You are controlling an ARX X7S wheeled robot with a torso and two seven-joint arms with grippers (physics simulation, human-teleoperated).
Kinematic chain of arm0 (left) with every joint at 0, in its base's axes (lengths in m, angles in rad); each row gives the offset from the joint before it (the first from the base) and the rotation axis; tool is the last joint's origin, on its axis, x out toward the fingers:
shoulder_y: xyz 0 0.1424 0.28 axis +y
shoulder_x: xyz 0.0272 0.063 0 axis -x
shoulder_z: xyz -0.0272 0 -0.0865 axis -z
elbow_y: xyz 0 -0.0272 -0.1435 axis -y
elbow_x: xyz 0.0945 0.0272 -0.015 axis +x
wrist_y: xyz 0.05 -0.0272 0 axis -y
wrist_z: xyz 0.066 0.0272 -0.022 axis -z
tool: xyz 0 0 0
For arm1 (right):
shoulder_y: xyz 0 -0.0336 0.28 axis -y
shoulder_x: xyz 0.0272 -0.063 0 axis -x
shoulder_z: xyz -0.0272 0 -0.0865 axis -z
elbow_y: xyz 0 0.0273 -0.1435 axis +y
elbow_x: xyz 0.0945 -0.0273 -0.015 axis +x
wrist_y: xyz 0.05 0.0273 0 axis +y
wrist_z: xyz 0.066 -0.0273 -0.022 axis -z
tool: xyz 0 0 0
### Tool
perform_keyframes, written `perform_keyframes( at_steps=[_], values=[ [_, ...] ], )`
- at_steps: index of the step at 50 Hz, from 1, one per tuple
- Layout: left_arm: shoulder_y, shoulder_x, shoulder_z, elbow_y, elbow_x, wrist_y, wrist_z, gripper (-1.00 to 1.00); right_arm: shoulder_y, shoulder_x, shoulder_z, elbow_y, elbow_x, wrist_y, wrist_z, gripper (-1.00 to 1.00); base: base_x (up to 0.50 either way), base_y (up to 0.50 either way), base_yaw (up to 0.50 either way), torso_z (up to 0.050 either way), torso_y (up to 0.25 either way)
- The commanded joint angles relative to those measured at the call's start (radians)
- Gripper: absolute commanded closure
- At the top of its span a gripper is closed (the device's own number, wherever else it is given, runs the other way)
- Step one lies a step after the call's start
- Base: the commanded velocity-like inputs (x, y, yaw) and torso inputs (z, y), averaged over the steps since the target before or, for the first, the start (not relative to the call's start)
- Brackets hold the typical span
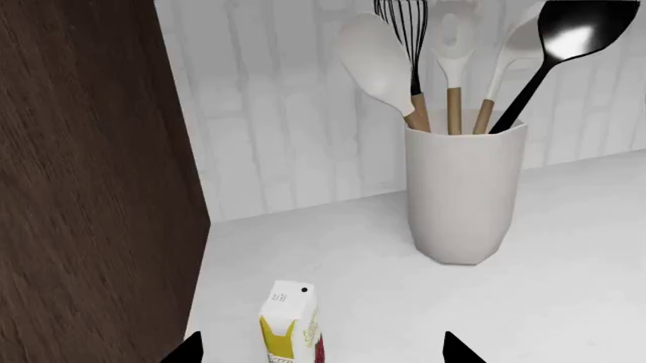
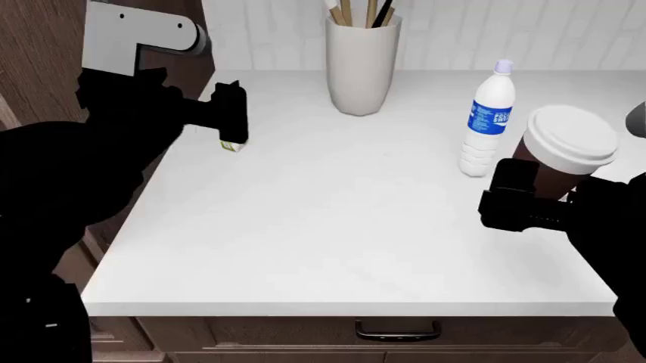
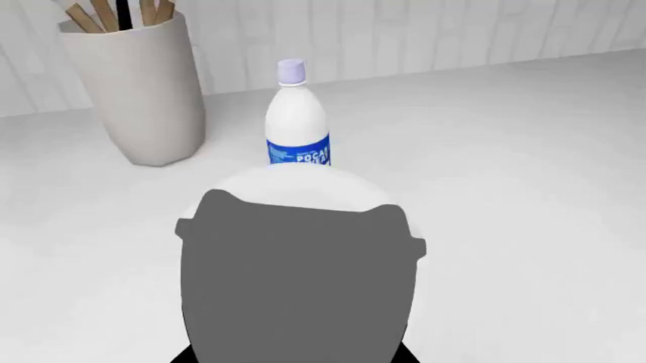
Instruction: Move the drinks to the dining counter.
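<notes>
The small white carton point(image 1: 290, 321) with yellow print stands on the white worktop point(image 2: 333, 212) near its left edge. My left gripper point(image 1: 321, 354) is open, one finger on each side of the carton and apart from it. In the head view the gripper point(image 2: 230, 113) hides most of the carton point(image 2: 234, 146). My right gripper point(image 2: 525, 203) is shut on the brown coffee cup point(image 2: 565, 147), whose lid point(image 3: 298, 272) shows in the middle of the right wrist view. The clear bottle point(image 2: 489, 121) with the blue label stands just behind the cup and also shows in the right wrist view point(image 3: 299, 125). The dining counter is out of view.
A beige vase point(image 2: 361, 64) holding utensils stands at the back of the worktop, also seen in the left wrist view point(image 1: 464, 189). A dark wood panel point(image 1: 81, 189) rises at the worktop's left edge. A black-handled drawer point(image 2: 397, 330) sits under the front edge.
</notes>
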Motion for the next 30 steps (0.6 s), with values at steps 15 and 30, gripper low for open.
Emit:
perform_keyframes(
  at_steps=[15, 30],
  values=[
    [-0.097, 0.074, 0.196, -0.555, 0.159, 0.297, 0.158, -1.00, 0.628, 0.018, -0.384, 0.007, 0.157, -0.028, 0.019, 1.00, 0.00, 0.00, 0.00, 0.000, 0.000],
    [-0.094, 0.071, 0.157, -0.587, 0.164, 0.278, 0.096, -1.00, 0.628, 0.036, -0.414, 0.002, 0.150, -0.044, 0.002, 1.00, 0.00, 0.00, 0.00, 0.000, 0.000]
  ],
)
